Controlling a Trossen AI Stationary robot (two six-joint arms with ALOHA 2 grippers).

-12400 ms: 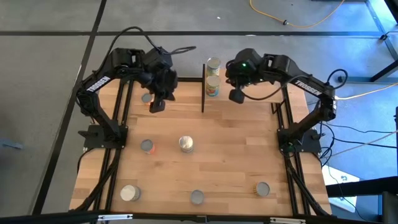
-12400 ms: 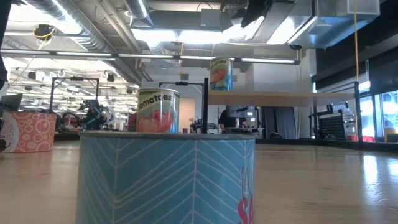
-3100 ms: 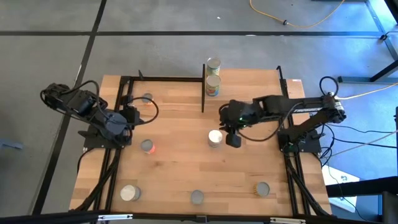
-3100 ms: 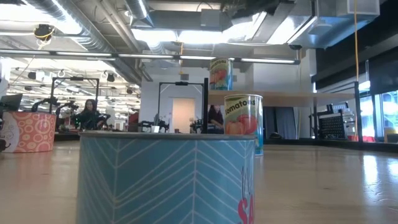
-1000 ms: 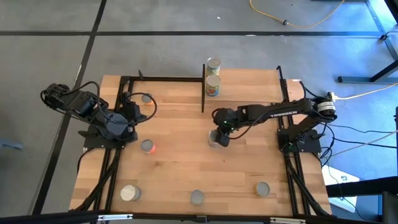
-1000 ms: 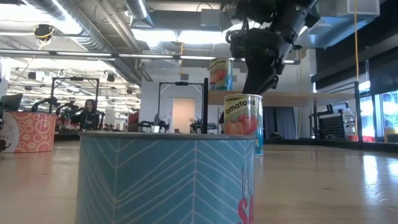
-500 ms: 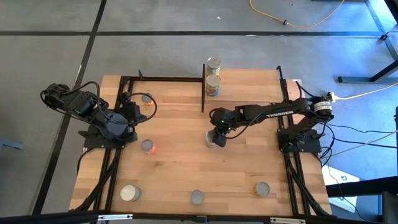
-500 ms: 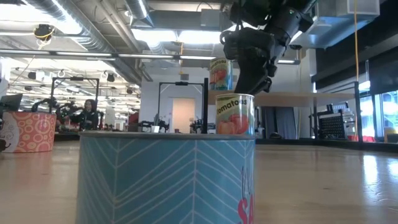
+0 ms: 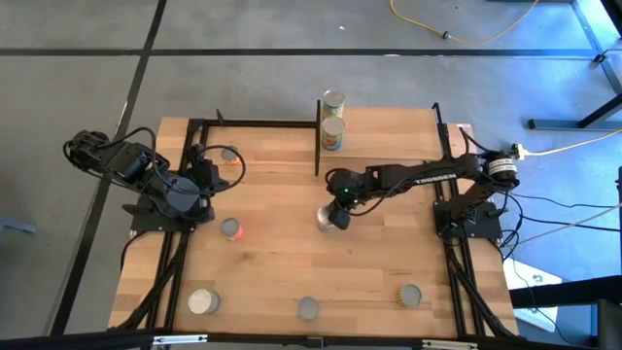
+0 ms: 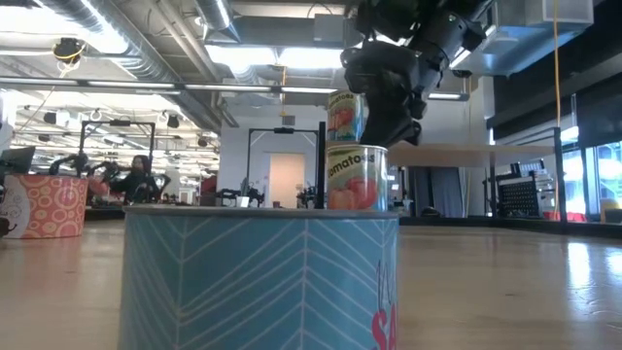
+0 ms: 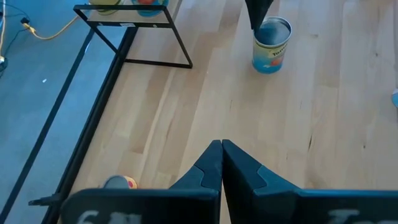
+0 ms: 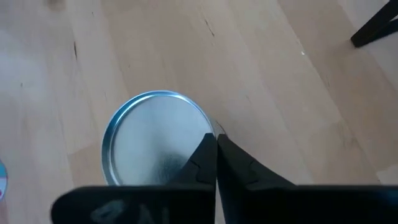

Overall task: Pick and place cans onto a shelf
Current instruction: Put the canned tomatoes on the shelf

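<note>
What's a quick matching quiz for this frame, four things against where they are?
1. right gripper
2. left gripper
3. tomato can
4. shelf

A. at the far edge of the table
B. at the table's left side, fingers shut
C. upright, mid-table
D. fingers shut, at the rim of the tomato can's top

Pairs: 1-D, 2-B, 3-C, 4-A

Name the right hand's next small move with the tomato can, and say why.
Probably keep the right hand shut and lift the silver-topped tomato can. Its fingers are shut together at the can's rim and pinch it. The left hand waits, shut, at the table's left side.
</note>
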